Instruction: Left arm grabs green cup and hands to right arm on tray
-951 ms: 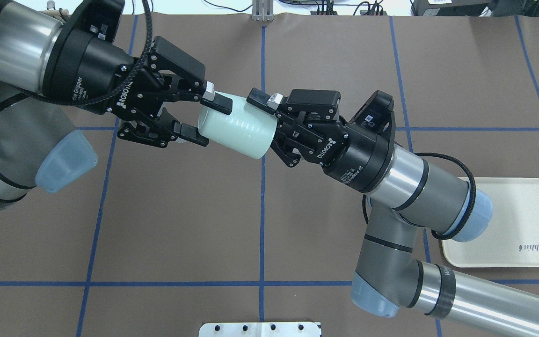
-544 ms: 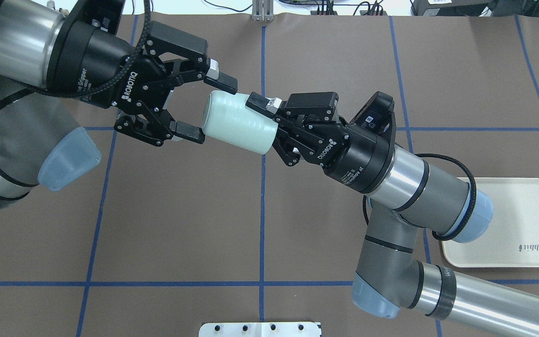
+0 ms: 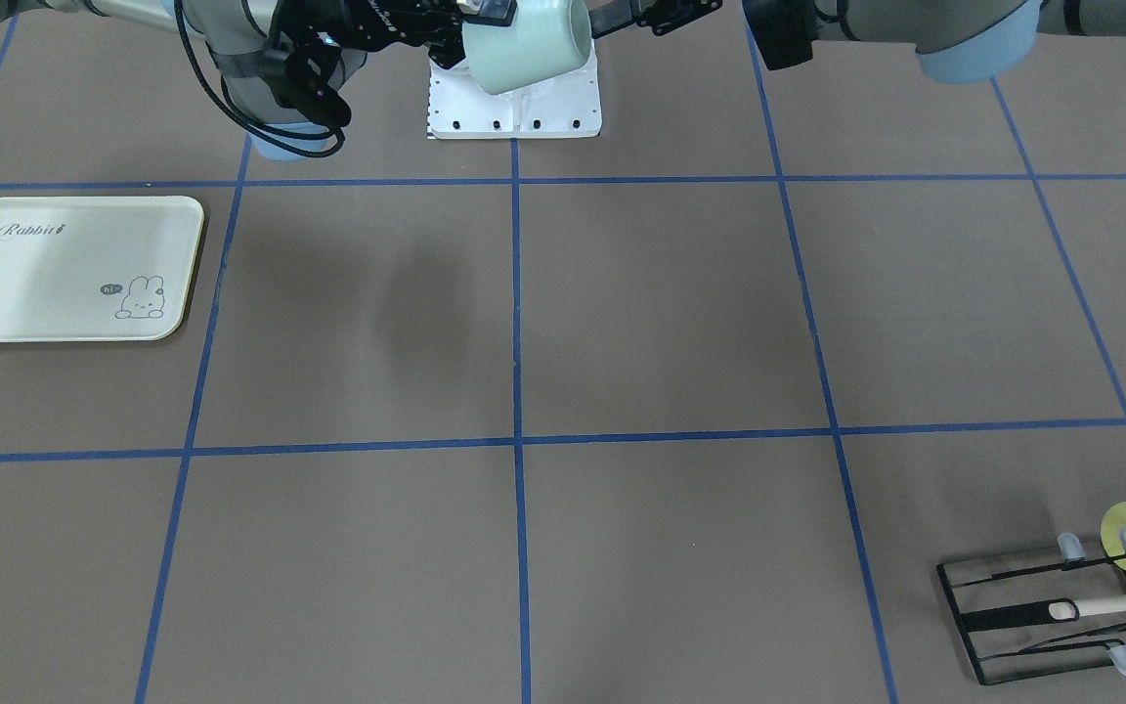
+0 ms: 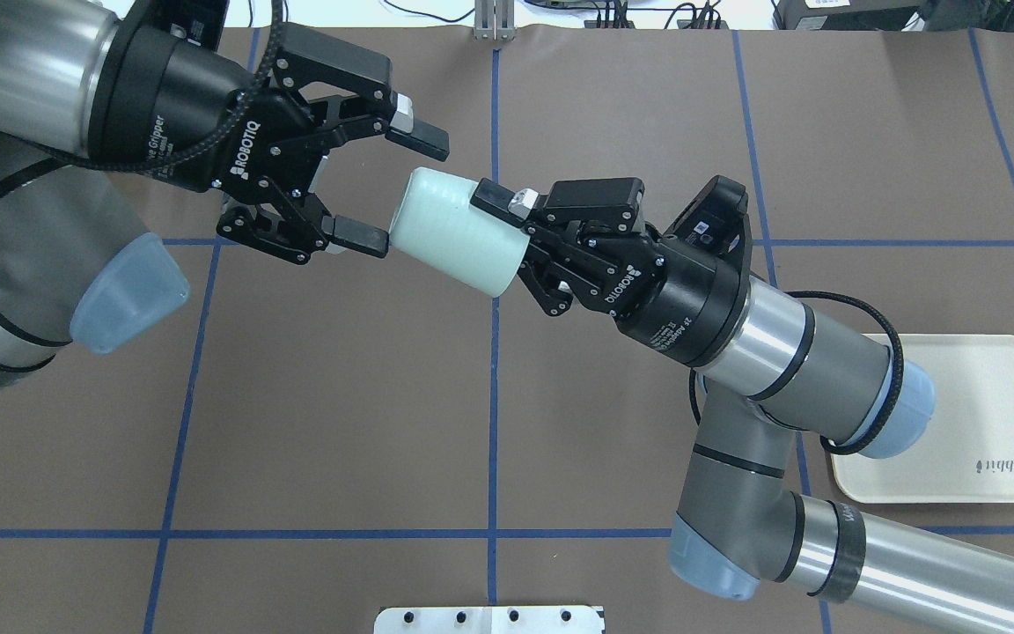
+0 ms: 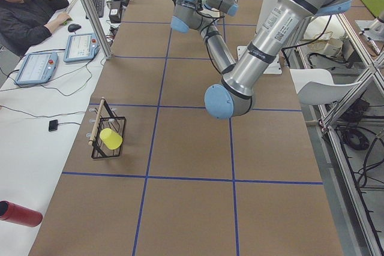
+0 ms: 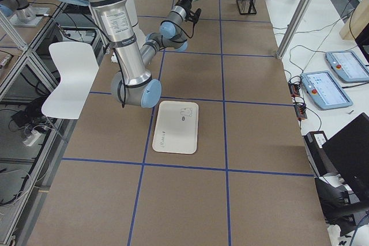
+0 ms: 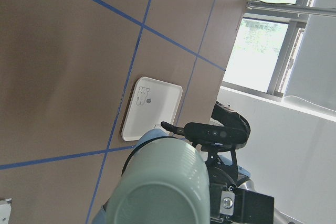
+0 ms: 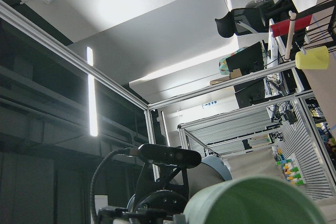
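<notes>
Green cup (image 4: 445, 224) in right ROBOTIQ claw (image 4: 503, 239), Rabbit tray (image 4: 982, 414)

A wide brown table top (image 3: 671, 293) is marked into large squares by blue tape lines (image 3: 516, 391). A white moulded plastic chair (image 6: 66, 79) stands on the dark grey floor (image 6: 23, 159) beside it. Along one long side runs a white bench (image 5: 36, 106) with two grey-blue touch panels (image 5: 84, 46), where a person in black (image 5: 27, 13) sits. A silver aluminium frame post (image 6: 300, 15) stands at the bench's edge. Tall windows (image 7: 265, 51) show green foliage. A long strip light (image 8: 92, 90) glows overhead.
</notes>
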`<state>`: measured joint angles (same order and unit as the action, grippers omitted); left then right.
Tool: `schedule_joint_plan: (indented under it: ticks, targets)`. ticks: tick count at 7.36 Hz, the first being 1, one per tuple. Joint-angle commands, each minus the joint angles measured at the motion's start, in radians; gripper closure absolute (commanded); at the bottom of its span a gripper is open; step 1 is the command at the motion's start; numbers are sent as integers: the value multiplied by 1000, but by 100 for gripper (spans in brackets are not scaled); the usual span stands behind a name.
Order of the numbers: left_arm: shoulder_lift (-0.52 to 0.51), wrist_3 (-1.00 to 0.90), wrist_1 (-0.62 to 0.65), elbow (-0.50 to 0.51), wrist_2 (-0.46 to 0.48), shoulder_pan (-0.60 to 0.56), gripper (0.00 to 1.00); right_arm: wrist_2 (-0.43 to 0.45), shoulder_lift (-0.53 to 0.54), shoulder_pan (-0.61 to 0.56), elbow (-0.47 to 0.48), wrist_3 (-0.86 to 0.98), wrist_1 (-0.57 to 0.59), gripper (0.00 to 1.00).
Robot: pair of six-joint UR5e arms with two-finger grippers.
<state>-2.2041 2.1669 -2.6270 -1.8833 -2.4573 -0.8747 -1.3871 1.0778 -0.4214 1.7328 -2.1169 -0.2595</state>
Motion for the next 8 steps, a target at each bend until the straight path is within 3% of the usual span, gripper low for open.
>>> schedule_joint_plan:
  ticks: [1, 3, 4, 6, 8]
  targets:
    - [7, -2, 1, 6, -6, -9, 0, -7, 28, -35, 2, -6, -1, 100]
    - [27, -4, -1, 6, -6, -15, 0, -56, 66, -91, -10, -3, 17, 100]
    - [49, -28, -1, 10, -11, -26, 0, -125, 86, -144, -10, -3, 102, 100]
    - [111, -135, 7, 23, -9, -53, 0, -348, 83, -285, -6, -2, 286, 100]
    - [127, -278, 156, 20, -9, -98, 0, -529, 80, -379, -10, 134, 484, 100]
